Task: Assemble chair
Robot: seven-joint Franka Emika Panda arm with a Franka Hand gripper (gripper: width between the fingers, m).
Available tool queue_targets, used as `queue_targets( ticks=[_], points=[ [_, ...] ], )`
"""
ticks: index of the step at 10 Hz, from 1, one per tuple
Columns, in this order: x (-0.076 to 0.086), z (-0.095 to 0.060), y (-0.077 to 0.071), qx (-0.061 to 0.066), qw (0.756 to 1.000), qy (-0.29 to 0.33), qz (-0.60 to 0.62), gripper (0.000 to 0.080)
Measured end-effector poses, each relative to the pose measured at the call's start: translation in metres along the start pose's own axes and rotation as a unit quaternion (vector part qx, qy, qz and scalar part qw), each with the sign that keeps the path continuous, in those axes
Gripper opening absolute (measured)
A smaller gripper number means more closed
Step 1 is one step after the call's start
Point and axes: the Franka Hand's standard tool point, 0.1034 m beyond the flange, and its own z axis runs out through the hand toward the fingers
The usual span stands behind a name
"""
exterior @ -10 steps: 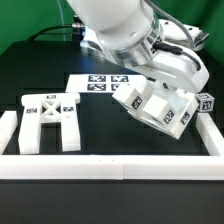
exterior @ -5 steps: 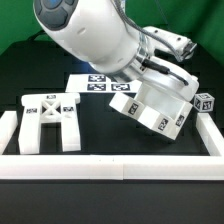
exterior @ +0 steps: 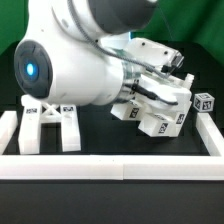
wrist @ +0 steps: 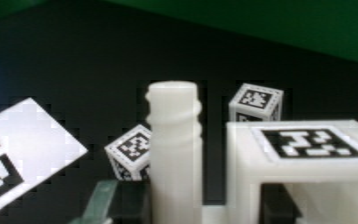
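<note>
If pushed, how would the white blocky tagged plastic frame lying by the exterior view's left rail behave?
The white blocky tagged plastic frame looks thick and solid, so probably stiff. Lying flat on its broad face, it should slide rather than tip or roll.

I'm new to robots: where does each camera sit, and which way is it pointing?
Exterior view: off the arm, beyond the near border rail, looking slightly down across the black table at the tagged chair parts; the bulky white arm fills much of it.
Wrist view: on the wrist, looking close-up at the post, seemingly gripped; of the robot only a sliver of finger shows.
Shared: the tagged chair parts.
</note>
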Motion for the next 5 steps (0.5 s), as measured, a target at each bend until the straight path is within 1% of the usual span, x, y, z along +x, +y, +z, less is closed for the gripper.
queue_targets(
  ticks=[1,2,3,4,5],
  points=[
    [0.0002,-0.0013,-0.0001,0.002,1.0,-0.001,-0.002,0.0251],
    [0.0008,-0.0014,-0.0001,0.002,1.0,0.0,-0.002,0.0308],
    [0.0018,-0.0016,0.0002,0.003,1.0,0.001,-0.001,0.0443],
    [0.0022,-0.0017,0.0004,0.004,1.0,0.001,-0.001,0.0443],
    [0.0024,-0.0017,0.0006,0.004,1.0,0.001,-0.001,0.0604]
  ],
)
